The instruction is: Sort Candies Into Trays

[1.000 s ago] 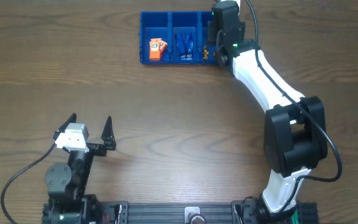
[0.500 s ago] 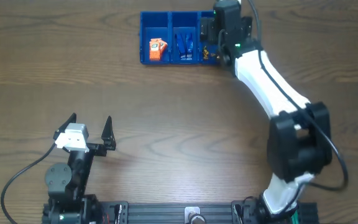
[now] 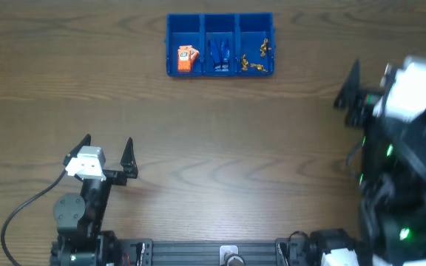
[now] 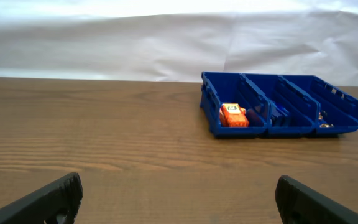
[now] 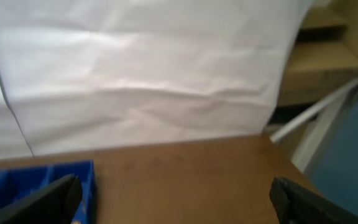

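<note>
Table (image 3: 198, 125) | tray (image 3: 170, 44) with candies (image 3: 188, 59) | well apart from both open jaws

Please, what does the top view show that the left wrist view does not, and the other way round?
Top view, not the left wrist view: the right gripper, fingers open, at the table's right side, away from the tray. Left wrist view, not the top view: a white sheet behind the table's far edge. Both: the blue tray with an orange candy in its left compartment, blue candies in the middle and gold candies in the right one; the wooden table; the left gripper, fingers open.
</note>
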Robot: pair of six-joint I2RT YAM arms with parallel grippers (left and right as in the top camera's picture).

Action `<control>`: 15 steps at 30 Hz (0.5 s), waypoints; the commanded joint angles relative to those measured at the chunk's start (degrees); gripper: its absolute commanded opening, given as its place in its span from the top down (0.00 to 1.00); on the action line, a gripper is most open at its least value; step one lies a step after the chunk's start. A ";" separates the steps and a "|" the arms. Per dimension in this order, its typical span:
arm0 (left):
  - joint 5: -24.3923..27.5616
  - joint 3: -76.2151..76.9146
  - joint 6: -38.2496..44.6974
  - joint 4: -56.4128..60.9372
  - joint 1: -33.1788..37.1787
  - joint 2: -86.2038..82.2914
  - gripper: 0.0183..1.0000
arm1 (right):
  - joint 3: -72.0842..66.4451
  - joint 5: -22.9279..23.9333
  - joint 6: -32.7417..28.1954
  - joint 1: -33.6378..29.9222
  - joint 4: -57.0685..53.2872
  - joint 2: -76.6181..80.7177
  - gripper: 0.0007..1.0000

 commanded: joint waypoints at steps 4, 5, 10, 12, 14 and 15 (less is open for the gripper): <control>1.40 -1.16 -0.04 -1.77 -0.07 -0.39 0.00 | -23.78 -6.05 -1.07 -6.91 4.02 -26.45 0.00; 1.40 -1.16 -0.04 -1.77 -0.07 -0.39 0.00 | -26.60 -7.28 -1.07 -7.45 5.25 -30.14 0.00; 1.40 -1.16 -0.04 -1.77 -0.07 -0.39 0.00 | -36.04 -8.04 3.32 -7.43 7.08 -39.71 0.00; 1.40 -1.16 -0.04 -1.79 -0.07 -0.39 0.00 | -39.12 -11.45 4.22 -7.43 9.40 -40.30 0.00; 1.40 -1.16 -0.04 -1.77 -0.07 -0.39 0.00 | -41.05 -15.15 4.20 -7.43 9.99 -40.30 0.00; 1.40 -1.16 -0.04 -1.77 -0.07 -0.39 0.00 | -42.03 -16.61 4.20 -7.43 10.19 -40.30 0.00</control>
